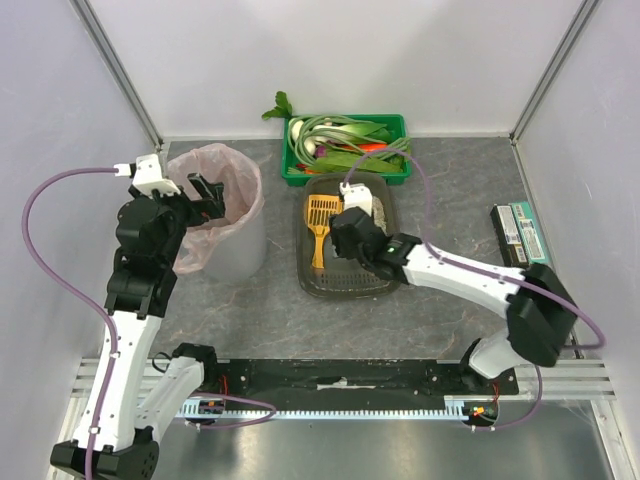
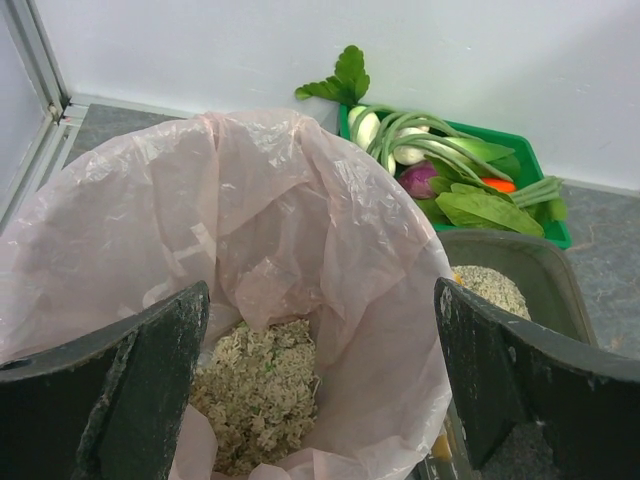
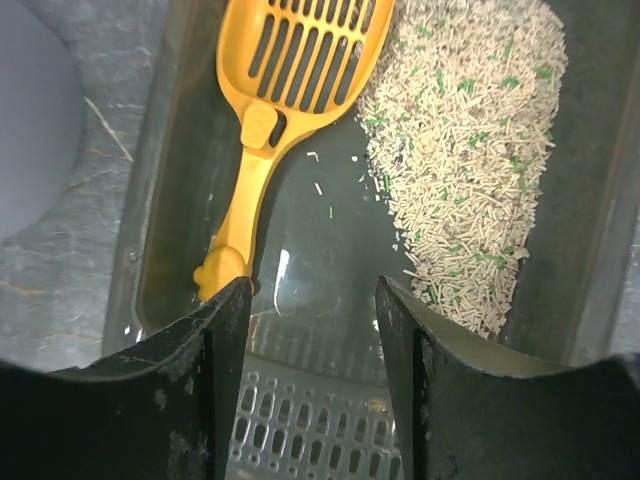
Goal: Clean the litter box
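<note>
On the grey surface (image 1: 470, 190), the dark, shallow litter box (image 1: 340, 286) is holding a beige litter heap (image 3: 470, 150) beside a yellow scoop (image 3: 290, 90); I'm seeing left jaws and right jaws spread, empty.

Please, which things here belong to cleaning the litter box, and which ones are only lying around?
For the job: litter box, yellow scoop, litter pile, bin with pink liner.
Lying about: green crate of vegetables, flat boxes at the right edge.
</note>
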You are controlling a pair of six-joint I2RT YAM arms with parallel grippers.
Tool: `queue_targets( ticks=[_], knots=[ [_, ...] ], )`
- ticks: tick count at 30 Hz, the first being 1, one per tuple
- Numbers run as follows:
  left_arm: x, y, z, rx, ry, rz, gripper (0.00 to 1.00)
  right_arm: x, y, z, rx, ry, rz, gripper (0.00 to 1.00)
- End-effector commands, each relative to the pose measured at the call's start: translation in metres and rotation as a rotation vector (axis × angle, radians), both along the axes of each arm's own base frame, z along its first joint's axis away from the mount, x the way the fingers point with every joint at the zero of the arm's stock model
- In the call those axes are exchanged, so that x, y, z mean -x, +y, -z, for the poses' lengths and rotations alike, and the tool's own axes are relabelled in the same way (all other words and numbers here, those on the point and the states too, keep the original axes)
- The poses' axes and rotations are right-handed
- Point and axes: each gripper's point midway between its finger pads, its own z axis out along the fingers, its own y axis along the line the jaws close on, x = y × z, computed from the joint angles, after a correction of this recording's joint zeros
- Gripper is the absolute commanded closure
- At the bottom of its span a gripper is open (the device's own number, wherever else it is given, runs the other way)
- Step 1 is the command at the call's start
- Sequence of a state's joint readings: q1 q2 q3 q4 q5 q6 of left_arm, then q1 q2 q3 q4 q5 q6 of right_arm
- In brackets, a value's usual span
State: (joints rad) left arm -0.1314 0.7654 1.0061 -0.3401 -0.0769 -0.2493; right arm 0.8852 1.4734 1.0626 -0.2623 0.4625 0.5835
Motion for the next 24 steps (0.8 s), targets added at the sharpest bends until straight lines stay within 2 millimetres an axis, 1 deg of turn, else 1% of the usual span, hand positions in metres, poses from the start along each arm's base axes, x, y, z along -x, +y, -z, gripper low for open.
queue_targets(
  ticks=[1, 2, 3, 4, 5, 6, 7, 9, 10, 11, 12, 13, 15, 16, 18, 21, 22, 24],
  knots=[
    [-0.001, 0.008, -0.016, -0.025, -0.074, -0.042, 0.01, -0.028, 0.014, -0.013, -0.087, -0.094, 0.122, 0.43],
    [-0.001, 0.01, -0.016, -0.026, -0.077, -0.049, 0.01, -0.031, 0.028, -0.005, -0.124, -0.089, 0.083, 0.45],
    [0.001, 0.01, -0.018, -0.026, -0.082, -0.052, 0.01, -0.031, 0.036, 0.0, -0.132, -0.078, 0.056, 0.45],
    [0.001, 0.011, -0.018, -0.026, -0.083, -0.056, 0.01, -0.033, 0.042, 0.016, -0.1, -0.053, 0.032, 0.45],
    [0.002, 0.012, -0.019, -0.028, -0.086, -0.057, 0.01, -0.034, 0.051, 0.018, -0.1, -0.034, 0.007, 0.45],
    [0.002, 0.011, -0.019, -0.029, -0.088, -0.055, 0.0, -0.035, 0.053, 0.024, -0.083, -0.021, 0.005, 0.45],
    [0.002, 0.012, -0.018, -0.03, -0.085, -0.057, 0.01, -0.037, 0.054, 0.038, -0.061, 0.003, 0.011, 0.45],
    [0.002, 0.013, -0.018, -0.033, -0.085, -0.061, 0.0, -0.039, 0.063, 0.042, -0.09, 0.014, -0.009, 0.45],
    [0.002, 0.013, -0.018, -0.033, -0.086, -0.061, 0.01, -0.04, 0.067, 0.051, -0.087, 0.026, -0.017, 0.45],
    [0.002, 0.012, -0.018, -0.033, -0.085, -0.06, 0.01, -0.042, 0.07, 0.053, -0.1, 0.029, -0.015, 0.45],
    [0.003, 0.012, -0.019, -0.032, -0.089, -0.058, 0.0, -0.044, 0.071, 0.057, -0.101, 0.039, -0.015, 0.45],
    [0.003, 0.012, -0.02, -0.032, -0.089, -0.057, 0.01, -0.046, 0.071, 0.069, -0.088, 0.059, -0.012, 0.45],
    [0.004, 0.012, -0.02, -0.032, -0.092, -0.058, 0.01, -0.051, 0.068, 0.076, -0.08, 0.068, 0.011, 0.44],
    [0.004, 0.013, -0.019, -0.034, -0.089, -0.061, 0.01, -0.05, 0.069, 0.084, -0.069, 0.078, 0.011, 0.44],
    [0.006, 0.014, -0.021, -0.038, -0.094, -0.064, 0.01, -0.05, 0.07, 0.092, -0.057, 0.092, 0.011, 0.43],
    [0.007, 0.016, -0.021, -0.043, -0.094, -0.073, 0.01, -0.048, 0.072, 0.096, -0.068, 0.098, 0.003, 0.42],
    [0.006, 0.017, -0.02, -0.044, -0.091, -0.082, 0.01, -0.05, 0.077, 0.092, -0.096, 0.08, -0.001, 0.42],
    [0.005, 0.017, -0.018, -0.045, -0.086, -0.081, 0.01, -0.05, 0.078, 0.088, -0.113, 0.075, -0.002, 0.4]
  ],
)
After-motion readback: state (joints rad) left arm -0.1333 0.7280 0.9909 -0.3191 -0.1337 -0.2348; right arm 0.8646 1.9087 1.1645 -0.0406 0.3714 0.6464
